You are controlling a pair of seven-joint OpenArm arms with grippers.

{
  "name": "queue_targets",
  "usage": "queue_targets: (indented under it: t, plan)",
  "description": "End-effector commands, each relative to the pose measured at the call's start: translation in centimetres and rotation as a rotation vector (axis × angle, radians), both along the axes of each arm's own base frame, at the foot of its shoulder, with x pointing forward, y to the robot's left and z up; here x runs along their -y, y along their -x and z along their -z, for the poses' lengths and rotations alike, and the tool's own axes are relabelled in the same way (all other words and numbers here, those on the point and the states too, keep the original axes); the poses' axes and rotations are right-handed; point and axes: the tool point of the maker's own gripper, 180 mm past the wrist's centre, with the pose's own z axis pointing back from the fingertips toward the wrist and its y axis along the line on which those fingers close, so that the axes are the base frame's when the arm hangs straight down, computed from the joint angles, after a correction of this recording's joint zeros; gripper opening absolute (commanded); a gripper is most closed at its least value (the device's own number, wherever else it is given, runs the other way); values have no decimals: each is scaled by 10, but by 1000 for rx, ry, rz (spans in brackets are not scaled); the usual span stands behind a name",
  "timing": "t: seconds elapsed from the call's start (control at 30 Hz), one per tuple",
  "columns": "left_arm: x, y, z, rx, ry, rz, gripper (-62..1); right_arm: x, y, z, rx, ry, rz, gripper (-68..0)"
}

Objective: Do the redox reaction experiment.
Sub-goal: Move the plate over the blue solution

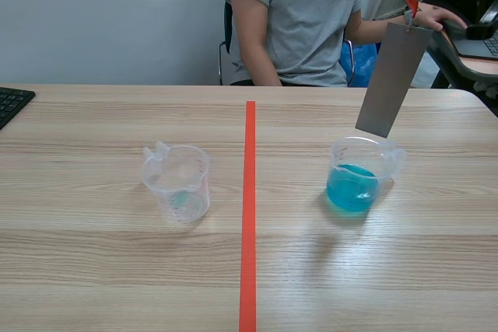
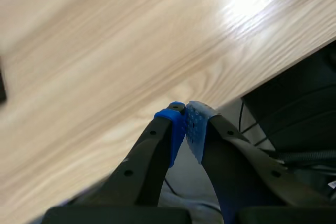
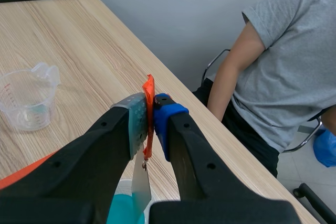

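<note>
a: which step is in hand here?
b: the dip looks about to come. the right gripper [image 3: 149,107] has its jaws clamped on a small orange tag [image 3: 149,90]. a flat grey metal strip [image 1: 393,79] hangs slanted from that tag, its lower end just above the rim of the clear plastic beaker of blue liquid [image 1: 359,180]. i judge the strip isn't in the liquid yet.
a: and what does the next move call for?
b: a straight lowering, i'd say, keeping the strip's end inside the beaker mouth so it doesn't catch the rim or tip the beaker. the strip seems to hang loosely from the tag, so it could swing.
a: what about the other arm?
b: the left gripper [image 2: 186,119] has its jaws together on nothing, blue pad against pale pad. it sits by the edge of the light wooden table [image 2: 105,51], with neither beaker in its view.
a: what do the containers hold?
b: the beaker right of the orange-red tape line [image 1: 249,215] is a bit under half full of bright blue liquid. the second clear plastic beaker with a spout [image 1: 177,183], left of the line, looks nearly empty. there's a faint tint at its bottom that i can't identify. both stand upright, well apart.
</note>
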Motion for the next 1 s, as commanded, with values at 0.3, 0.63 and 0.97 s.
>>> queue_targets:
  t: [0.3,0.63,0.97]
  plan:
    - [59,-38,-52,172,131,181,-577,-3,1,-12,36,-3,-18,-664]
    - [130,-61,-102,268,292,375,-577,-3,1,-12,36,-3,-18,-664]
    - [175,-76,-136,314,384,505,-577,-3,1,-13,36,-5,-18,-664]
